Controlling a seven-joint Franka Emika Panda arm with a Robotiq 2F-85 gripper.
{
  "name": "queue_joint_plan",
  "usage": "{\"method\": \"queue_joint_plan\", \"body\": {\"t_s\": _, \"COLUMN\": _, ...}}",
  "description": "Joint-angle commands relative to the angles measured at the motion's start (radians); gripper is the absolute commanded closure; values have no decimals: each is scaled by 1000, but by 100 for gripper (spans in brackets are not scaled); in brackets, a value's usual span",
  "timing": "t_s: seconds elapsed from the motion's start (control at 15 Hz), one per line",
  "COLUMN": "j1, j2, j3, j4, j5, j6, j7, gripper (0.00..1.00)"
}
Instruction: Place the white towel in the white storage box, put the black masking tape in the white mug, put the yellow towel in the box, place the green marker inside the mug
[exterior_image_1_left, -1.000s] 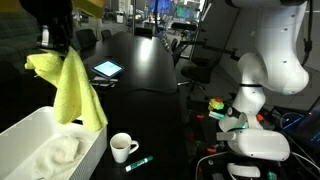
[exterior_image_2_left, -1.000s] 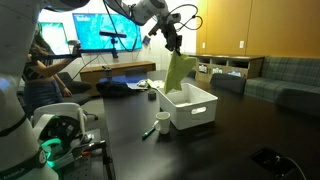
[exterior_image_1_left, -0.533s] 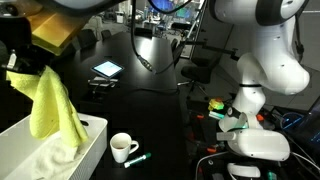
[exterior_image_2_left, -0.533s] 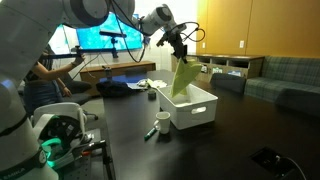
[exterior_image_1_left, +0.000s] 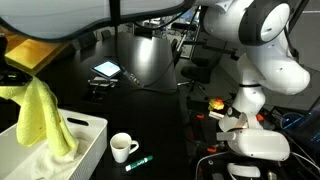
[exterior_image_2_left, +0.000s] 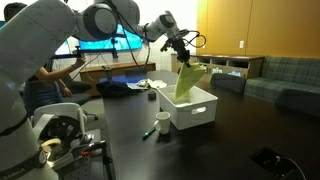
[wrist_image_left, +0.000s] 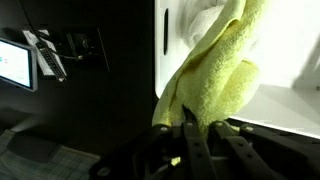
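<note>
Dark tabletop (exterior_image_1_left: 160, 110), dim office-like room, lit screens (exterior_image_2_left: 100, 30) behind. We note the soft yellow-green towel (exterior_image_1_left: 42, 122) hanging from the Robotiq gripper (exterior_image_2_left: 183, 62), whose jaws are pinched together on the top of the cloth; in the wrist view the fabric bunches right at the fingers (wrist_image_left: 187, 142). Its lower end drapes at the large rectangular white plastic storage box (exterior_image_1_left: 92, 140) and appears to dip inside, above the wrinkled off-white towel (exterior_image_1_left: 30, 165) lying on the box floor. Step in hand, as we judge it: yellow towel into the box. To do it well we would hold the grip centred over the opening, lower until most of the cloth piles inside, and only then part the jaws, so no corner trails over the rim toward the small white ceramic mug (exterior_image_1_left: 123, 147) just beside the box. Then lift straight up, to avoid dragging fabric out. Count: yellow towel, one; white towel, one; box, one; mug, one; short teal-green marker (exterior_image_1_left: 139, 160), one, on the table near the mug. Black masking tape: none visible; whether it sits inside the mug we cannot tell.
</note>
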Motion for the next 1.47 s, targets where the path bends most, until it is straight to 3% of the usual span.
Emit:
{"method": "queue_joint_plan", "body": {"t_s": 0.0, "j1": 0, "j2": 73, "j3": -2, "j4": 130, "j5": 14, "j6": -45, "j7": -6, "gripper": 61}}
{"method": "queue_joint_plan", "body": {"t_s": 0.27, "j1": 2, "j2": 80, "j3": 1, "j4": 139, "j5": 8, "j6": -66, "j7": -19, "gripper": 30}}
{"method": "queue_joint_plan", "body": {"t_s": 0.53, "j1": -1, "j2": 3, "j3": 29, "j4": 25, "j5": 5, "j6": -78, "j7": -106, "gripper": 2}}
{"method": "queue_joint_plan", "body": {"t_s": 0.8, "j1": -14, "j2": -102, "j3": 55, "j4": -160, "j5": 1, "j6": -47, "j7": -182, "gripper": 0}}
{"method": "queue_joint_plan", "body": {"t_s": 1.4, "j1": -94, "j2": -318, "j3": 97, "j4": -597, "j5": 87, "j6": 19, "j7": -137, "gripper": 0}}
